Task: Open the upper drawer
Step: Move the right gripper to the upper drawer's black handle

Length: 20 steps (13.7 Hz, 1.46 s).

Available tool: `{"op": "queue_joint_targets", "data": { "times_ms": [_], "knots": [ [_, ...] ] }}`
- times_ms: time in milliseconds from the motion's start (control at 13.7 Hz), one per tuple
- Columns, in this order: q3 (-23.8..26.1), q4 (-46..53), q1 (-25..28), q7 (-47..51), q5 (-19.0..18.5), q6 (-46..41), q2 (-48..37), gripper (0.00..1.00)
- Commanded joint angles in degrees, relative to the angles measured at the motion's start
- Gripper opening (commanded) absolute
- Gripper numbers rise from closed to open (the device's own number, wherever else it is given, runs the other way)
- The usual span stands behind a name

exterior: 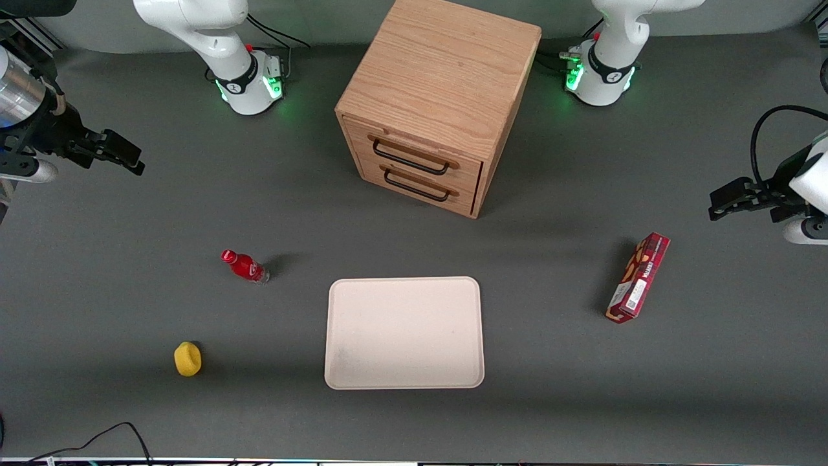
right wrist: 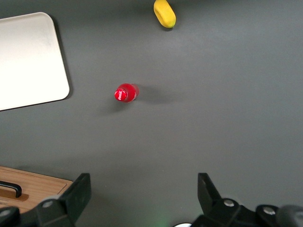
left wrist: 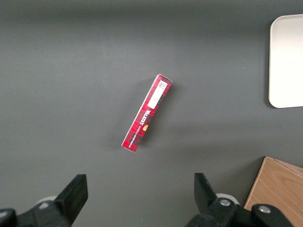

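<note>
The light oak cabinet stands at the middle of the table, away from the front camera. Its upper drawer is closed, with a long black wire handle. The identical bottom drawer below it is closed too. My gripper hangs open and empty above the bare table at the working arm's end, well apart from the cabinet. In the right wrist view the gripper has its black fingers spread wide, and a corner of the cabinet with a piece of black handle shows beside it.
A red bottle stands nearer the front camera than my gripper and shows in the right wrist view. A yellow object lies nearer still. A cream tray lies in front of the cabinet. A red box lies toward the parked arm's end.
</note>
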Motion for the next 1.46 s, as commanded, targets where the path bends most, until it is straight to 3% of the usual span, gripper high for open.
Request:
{"op": "queue_joint_targets", "data": {
  "times_ms": [0, 366, 512, 805, 1024, 1171, 1390],
  "knots": [
    [-0.1, 1.2, -0.2, -0.8, 0.0, -1.7, 0.8, 1.0],
    [0.2, 3.3, 0.1, -1.6, 0.7, -2.7, 2.1, 1.0],
    [1.0, 4.2, 1.6, -9.4, 1.1, -5.2, 1.8, 1.0],
    [5.3, 7.1, 2.4, -13.4, 9.6, -7.2, 3.6, 1.0],
    [9.7, 8.4, 2.4, -33.4, 17.4, -6.8, 8.6, 1.0],
    [11.8, 8.9, 3.1, -35.4, 21.4, -5.0, 12.1, 1.0],
    [20.1, 10.5, 3.6, -37.3, 22.2, 1.6, 20.1, 1.0]
  ]
}}
